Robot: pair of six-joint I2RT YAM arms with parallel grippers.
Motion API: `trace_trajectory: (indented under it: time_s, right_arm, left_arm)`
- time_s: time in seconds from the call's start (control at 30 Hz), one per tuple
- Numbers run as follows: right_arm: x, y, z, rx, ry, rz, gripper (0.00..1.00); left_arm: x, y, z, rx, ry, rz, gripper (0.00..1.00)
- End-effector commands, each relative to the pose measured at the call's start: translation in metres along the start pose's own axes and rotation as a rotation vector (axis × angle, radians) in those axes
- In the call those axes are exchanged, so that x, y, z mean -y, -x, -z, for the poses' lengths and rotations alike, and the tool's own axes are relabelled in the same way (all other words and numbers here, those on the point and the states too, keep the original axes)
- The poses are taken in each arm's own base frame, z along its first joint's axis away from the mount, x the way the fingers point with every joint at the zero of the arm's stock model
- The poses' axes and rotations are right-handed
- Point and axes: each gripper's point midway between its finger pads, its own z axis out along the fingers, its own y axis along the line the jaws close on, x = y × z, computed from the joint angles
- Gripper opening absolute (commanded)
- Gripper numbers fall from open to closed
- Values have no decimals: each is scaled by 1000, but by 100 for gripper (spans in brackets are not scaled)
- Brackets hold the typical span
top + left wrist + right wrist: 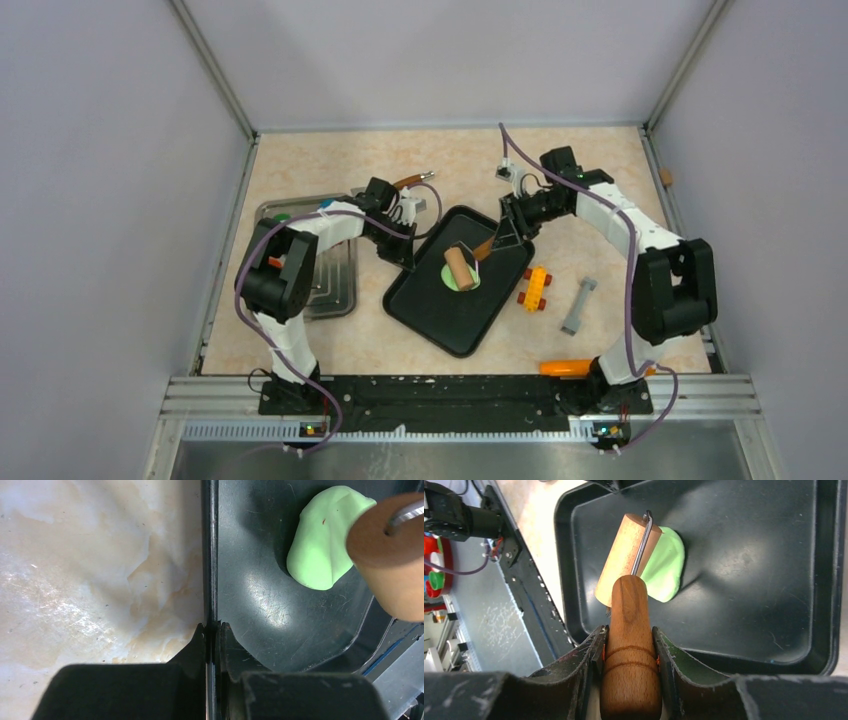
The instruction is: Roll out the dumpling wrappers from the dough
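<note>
On the left, our left tool is closed on the near rim of the black tray, one finger outside over the tabletop and one inside, so the tray is pinned in place. Toward the middle of that tray lies the dough, a lime-green blob pressed into a rounded pad, though it looks thick and uneven at the edge. The wooden roller is held just above its left part, the drum covering one side while the other side shows bare. On the right, our right tool clamps the roller's handle between both fingers.

We judge the work as begun but early. The dough is placed and partly flattened, yet it is far from a thin round sheet, and we see no finished green disc on the black tray. More rolling passes and the shaping remain.
</note>
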Motion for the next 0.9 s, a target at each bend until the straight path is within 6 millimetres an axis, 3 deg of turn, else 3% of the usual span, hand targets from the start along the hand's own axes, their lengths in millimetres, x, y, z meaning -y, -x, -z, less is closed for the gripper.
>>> trace_trajectory:
  time_s: [0.0,0.13,0.4,0.87]
  right_arm:
    - [17,7,-12,15,-28,52,0]
    - [35,2,-23,-25,-69,68,0]
    - [55,-38,-63,-205,-135,95,0]
    - [46,-60,-91,-300,-131,133,0]
  left_arm:
    - [22,19,19,84,-50,-54,0]
    - [22,18,18,86,-50,-55,0]
    - [22,27,14,96,-57,-55,0]
    - [21,34,10,105,-63,-35,0]
